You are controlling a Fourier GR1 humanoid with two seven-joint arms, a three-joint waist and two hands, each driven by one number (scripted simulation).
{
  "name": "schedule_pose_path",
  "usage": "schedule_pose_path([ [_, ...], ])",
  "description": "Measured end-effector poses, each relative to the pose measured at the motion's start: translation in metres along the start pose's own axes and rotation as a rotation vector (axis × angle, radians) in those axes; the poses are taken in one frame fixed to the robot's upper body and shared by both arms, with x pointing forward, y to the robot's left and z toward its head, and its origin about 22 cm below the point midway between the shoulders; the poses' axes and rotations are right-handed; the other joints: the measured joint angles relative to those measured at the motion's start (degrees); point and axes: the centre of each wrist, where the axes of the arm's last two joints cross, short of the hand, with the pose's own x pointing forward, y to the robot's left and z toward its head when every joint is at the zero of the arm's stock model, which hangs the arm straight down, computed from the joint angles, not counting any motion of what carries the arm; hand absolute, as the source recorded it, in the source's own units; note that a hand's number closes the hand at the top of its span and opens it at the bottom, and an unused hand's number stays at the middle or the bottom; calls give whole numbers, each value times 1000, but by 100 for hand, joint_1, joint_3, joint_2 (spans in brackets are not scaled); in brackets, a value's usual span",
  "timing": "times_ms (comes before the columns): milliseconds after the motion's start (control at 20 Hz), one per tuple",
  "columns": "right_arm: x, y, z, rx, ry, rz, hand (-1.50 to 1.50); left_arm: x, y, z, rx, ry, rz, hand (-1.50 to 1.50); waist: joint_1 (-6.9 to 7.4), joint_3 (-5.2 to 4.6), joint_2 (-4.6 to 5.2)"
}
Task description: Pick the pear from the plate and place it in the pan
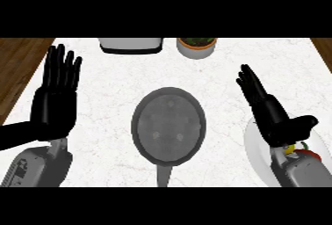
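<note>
A grey pan [168, 125] lies in the middle of the white counter, its handle [164, 176] pointing toward me. A white plate [256, 151] sits at the lower right, mostly covered by my right forearm. Only a small yellow-green bit of the pear [290, 150] shows beside the wrist, next to something red [310, 153]. My right hand [272, 116] is open above the plate, fingers straight and pointing away. At the left my left hand [55, 103] rests open, fingers up, holding nothing.
A white and dark appliance [130, 45] stands at the counter's back edge, with a white pot holding a green plant [196, 46] to its right. Brown wood [19, 66] borders the counter on the left and at the far right.
</note>
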Motion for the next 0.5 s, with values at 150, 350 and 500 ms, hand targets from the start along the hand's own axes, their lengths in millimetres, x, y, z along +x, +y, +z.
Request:
schedule_pose_path([
  [150, 5, 0, -3, 145, -33, -84, -150, -10, 22, 5, 25, 97, -120, 0, -10, -63, 92],
  [350, 14, 8, -6, 269, -117, -276, 150, -32, 66, 28, 87, 310, -319, 0, 38, -9, 262],
  [500, 17, -31, -9, 251, -132, -14, 150, -42, 92, 45, 122, 448, -428, 0, -25, -96, 248],
])
